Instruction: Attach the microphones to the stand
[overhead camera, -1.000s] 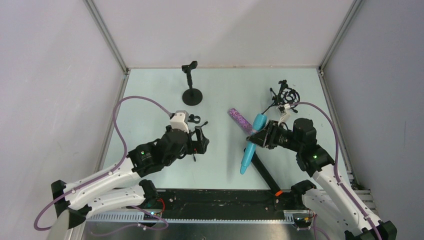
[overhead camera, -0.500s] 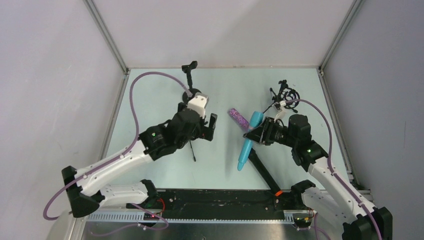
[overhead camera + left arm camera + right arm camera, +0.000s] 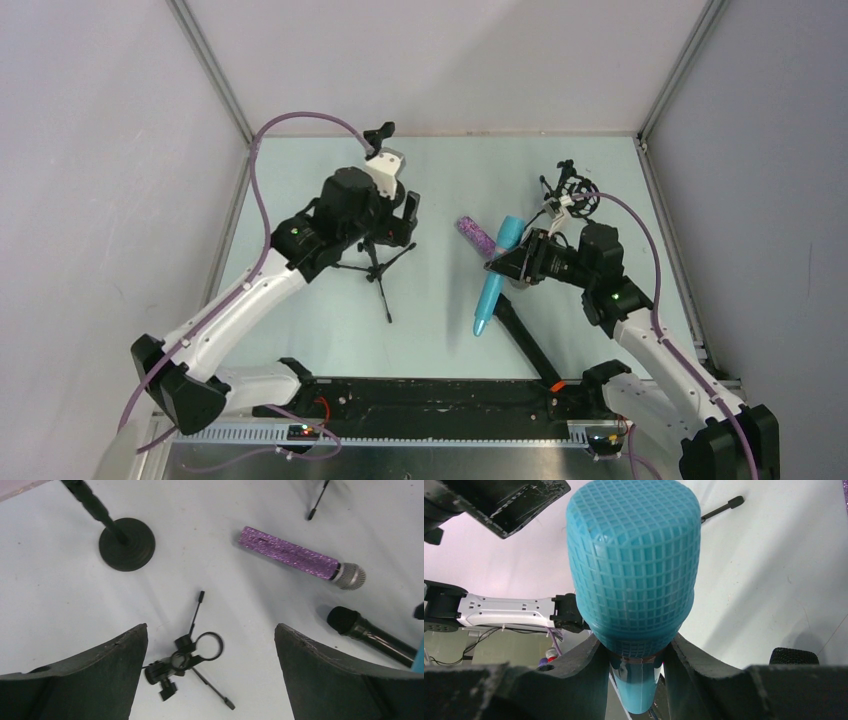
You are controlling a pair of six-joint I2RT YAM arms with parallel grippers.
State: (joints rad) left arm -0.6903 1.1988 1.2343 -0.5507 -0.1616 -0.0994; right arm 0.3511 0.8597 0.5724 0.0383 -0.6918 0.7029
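Note:
My right gripper (image 3: 512, 262) is shut on the light blue microphone (image 3: 494, 280) just below its mesh head (image 3: 634, 565) and holds it tilted above the table; the jaws squeeze its neck in the right wrist view (image 3: 634, 655). The purple glittery microphone (image 3: 478, 236) lies on the table (image 3: 300, 557). The black microphone (image 3: 525, 338) with the orange ring (image 3: 556, 385) lies under the blue one. My left gripper (image 3: 405, 222) is open and empty (image 3: 211, 627), high above a small tripod stand with a ring clip (image 3: 192, 655).
A round-base stand (image 3: 126, 544) rises at the back left; its clip (image 3: 379, 133) shows past my left arm. A tripod with a shock mount (image 3: 571, 190) stands at the back right. The frame posts and walls close in the table.
My left arm has swung away from me toward the back, over the small tripod stand, still open. My right gripper has carried the blue microphone slightly back and left.

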